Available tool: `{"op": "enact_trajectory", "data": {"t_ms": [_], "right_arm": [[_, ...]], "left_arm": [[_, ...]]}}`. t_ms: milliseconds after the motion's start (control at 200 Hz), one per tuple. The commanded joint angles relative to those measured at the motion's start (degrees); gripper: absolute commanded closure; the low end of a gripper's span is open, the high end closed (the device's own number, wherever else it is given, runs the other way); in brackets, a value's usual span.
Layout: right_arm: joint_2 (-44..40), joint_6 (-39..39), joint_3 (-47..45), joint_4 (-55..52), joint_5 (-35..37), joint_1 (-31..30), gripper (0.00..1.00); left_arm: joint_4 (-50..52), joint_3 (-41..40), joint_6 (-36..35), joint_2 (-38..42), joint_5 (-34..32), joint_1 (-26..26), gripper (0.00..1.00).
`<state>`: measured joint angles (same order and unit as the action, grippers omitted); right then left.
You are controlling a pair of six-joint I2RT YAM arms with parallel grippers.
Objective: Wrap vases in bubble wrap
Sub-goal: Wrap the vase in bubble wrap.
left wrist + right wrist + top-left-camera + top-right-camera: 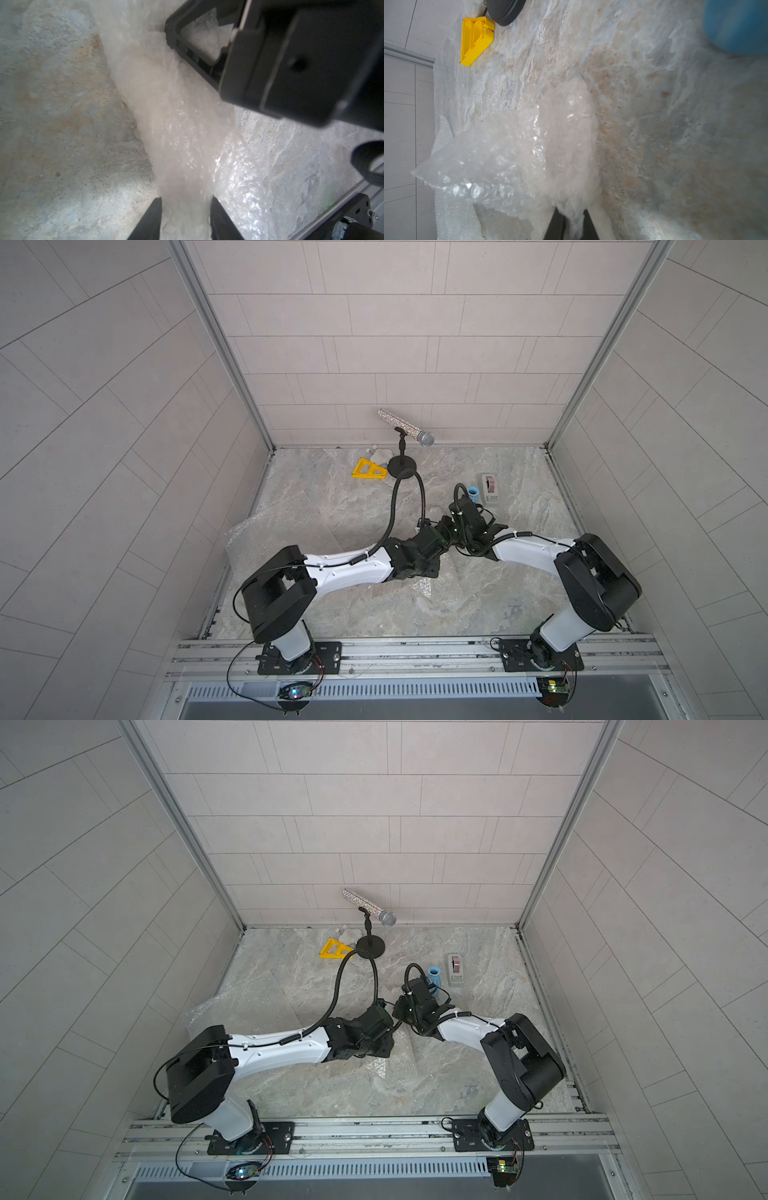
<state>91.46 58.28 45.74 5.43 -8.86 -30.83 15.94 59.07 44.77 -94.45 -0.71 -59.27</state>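
My left arm point(349, 568) rises from its base at the lower left of both top views, elbow high, white forearm running toward centre. My right arm point(528, 549) mirrors it from the lower right, so the two black wrists nearly meet mid-frame. In the left wrist view the left gripper point(186, 209) sits at the bottom edge with a finger either side of a roll of bubble wrap point(176, 128). The wrap fills the gap, but through the blur I cannot tell whether those jaws squeeze it or only straddle it. The right gripper point(571, 214), at the bottom of the right wrist view, is pinched tight on a gathered end of that wrap, which fans out crinkled and glossy toward the frame's left.

Bare table point(457, 614) lies open between the arms and the aluminium rail point(415, 649) at the lower edge, and again at centre right. A loose sheet point(266, 531) of wrap, flat and dotted, covers the mid-left out to the table's edge. The top is a matte grey-beige marble pattern.

Further back, the blue vase point(473, 492) stands upright just behind the right wrist, with the grey tape dispenser point(491, 488) just beside it, to the right in frame. At upper centre a yellow triangle point(368, 469) and a glittery microphone point(405, 427) on a black stand sit near the tiled back wall point(415, 364).
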Motion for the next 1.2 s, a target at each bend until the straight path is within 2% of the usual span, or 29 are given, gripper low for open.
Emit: {"op": "enact_trajectory", "data": {"t_ms": [0, 90, 135, 280, 420, 706, 921, 1061, 1196], "right_arm": [[-1.29, -1.15, -0.42, -3.18, 1.5, 0.93, 0.88], [-1.2, -1.5, -0.23, -3.4, 0.66, 1.31, 0.88], [-1.05, -1.59, -0.12, -3.41, 0.22, 1.48, 0.88], [-0.93, -1.91, 0.06, -3.69, 0.09, 1.56, 0.89], [-0.94, -2.56, 0.14, -4.21, 0.13, 2.02, 0.89], [-1.19, -4.12, 0.06, -5.34, 0.6, 3.15, 0.9], [-2.2, -3.97, -1.34, -5.35, 1.3, 3.92, 0.92], [-3.83, -2.53, -3.2, -5.34, 2.37, 4.36, 0.94], [-6.48, -0.13, -5.7, -4.91, 4.33, 4.77, 0.96]], "left_arm": [[-0.51, 2.51, -1.97, -1.45, 0.87, 0.04, 0.53], [-0.96, 3.08, -2.94, -1.86, 1.7, 0.12, 0.48], [-1.16, 3.19, -5.03, -1.79, 1.79, 0.09, 0.43], [-2.76, 2.54, -5.75, -1.67, 2.35, 0.33, 0.28], [-2.64, 3.59, -6.54, -2.8, 2.79, 0.38, 0.25], [-6.22, 3.42, -7.46, -4.81, 3.53, 0.47, 0.26], [-5.63, 3.87, -7.43, -6.16, 3.26, 0.47, 0.45], [-2.78, 4.6, -7.59, -6.48, 2.59, 0.71, 0.51], [0.28, 3.89, -8.68, -5.27, 2.33, 1.38, 0.52]]}}
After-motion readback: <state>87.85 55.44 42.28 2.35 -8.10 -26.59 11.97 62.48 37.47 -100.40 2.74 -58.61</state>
